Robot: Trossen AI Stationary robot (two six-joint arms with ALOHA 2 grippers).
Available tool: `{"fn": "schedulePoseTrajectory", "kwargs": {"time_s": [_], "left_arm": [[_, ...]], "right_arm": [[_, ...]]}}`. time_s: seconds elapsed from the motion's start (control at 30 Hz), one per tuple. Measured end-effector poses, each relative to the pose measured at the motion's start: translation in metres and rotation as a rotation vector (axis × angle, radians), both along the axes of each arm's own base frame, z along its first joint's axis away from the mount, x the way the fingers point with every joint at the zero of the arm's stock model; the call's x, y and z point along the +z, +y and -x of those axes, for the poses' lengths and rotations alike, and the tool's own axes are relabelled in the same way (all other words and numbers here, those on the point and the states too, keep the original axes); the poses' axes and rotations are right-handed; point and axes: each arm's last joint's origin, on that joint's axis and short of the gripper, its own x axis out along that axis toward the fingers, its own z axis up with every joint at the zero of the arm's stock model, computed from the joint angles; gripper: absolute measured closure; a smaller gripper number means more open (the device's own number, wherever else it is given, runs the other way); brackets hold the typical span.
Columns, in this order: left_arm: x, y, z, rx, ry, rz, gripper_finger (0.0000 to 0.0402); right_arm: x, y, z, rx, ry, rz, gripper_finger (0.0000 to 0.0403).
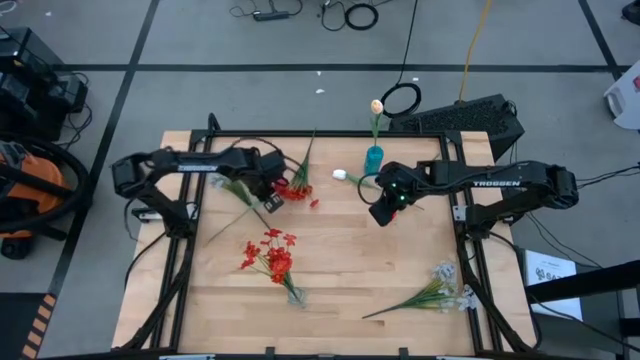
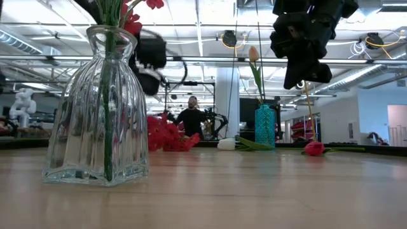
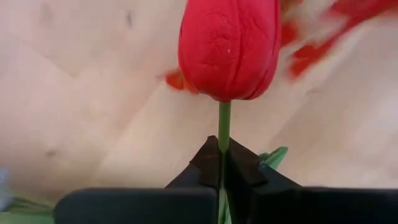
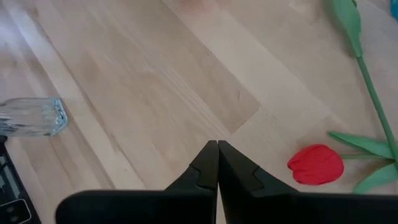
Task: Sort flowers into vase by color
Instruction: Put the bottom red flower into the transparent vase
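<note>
My left gripper [image 1: 274, 196] is shut on a red tulip [image 3: 229, 46] above the table's far left part. My right gripper [image 4: 217, 149] is shut and empty; it hangs above the table [image 1: 400, 260] by a red tulip [image 4: 316, 165] that lies flat on the wood. A clear glass vase [image 2: 98, 108] stands at the near middle and holds a red blossom cluster [image 1: 270, 255]. A blue vase [image 1: 374, 158] at the far edge holds a cream tulip [image 1: 377, 105]. A white bud [image 1: 340, 174] lies beside it. A white spray [image 1: 440, 295] lies at the near right. My left gripper pinches the red tulip's thin green stalk [image 3: 224, 127] between its two fingertips, just below the bloom. The bloom stands out beyond the fingertips. The rest of the stalk with its leaves [image 1: 235, 188] trails back under the gripper toward the table's left.
Another red blossom stem [image 1: 297, 185] lies on the wood close to my left gripper, its stalk pointing to the far edge. A black frame rims the table. A person [image 2: 191, 117] stands in the room beyond the far edge.
</note>
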Motion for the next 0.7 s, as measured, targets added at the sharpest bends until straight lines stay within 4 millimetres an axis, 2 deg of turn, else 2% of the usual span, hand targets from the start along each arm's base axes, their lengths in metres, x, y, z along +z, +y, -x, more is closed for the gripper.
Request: {"fn": "schedulePoseTrajectory", "kwargs": {"time_s": [0.2, 0.33, 0.47, 0.57, 0.7], "left_arm": [[0.082, 0.0, 0.007, 0.017, -0.268, -0.123, 0.0396], [0.144, -0.01, 0.031, 0.035, -0.469, -0.222, 0.0397], [0.195, -0.025, 0.066, 0.037, -0.661, -0.301, 0.0398], [0.222, -0.042, 0.093, 0.037, -0.806, -0.303, 0.0398], [0.239, -0.065, 0.125, 0.027, -0.954, -0.226, 0.0398]], "right_arm": [[-0.003, 0.006, 0.004, -0.043, 0.06, -0.045, 0.0403], [-0.003, 0.017, 0.006, -0.058, 0.09, -0.073, 0.0403], [-0.003, 0.031, 0.006, -0.065, 0.096, -0.075, 0.0403], [-0.003, 0.042, 0.006, -0.069, 0.099, -0.081, 0.0403], [-0.005, 0.055, 0.004, -0.07, 0.095, -0.058, 0.0403]]}}
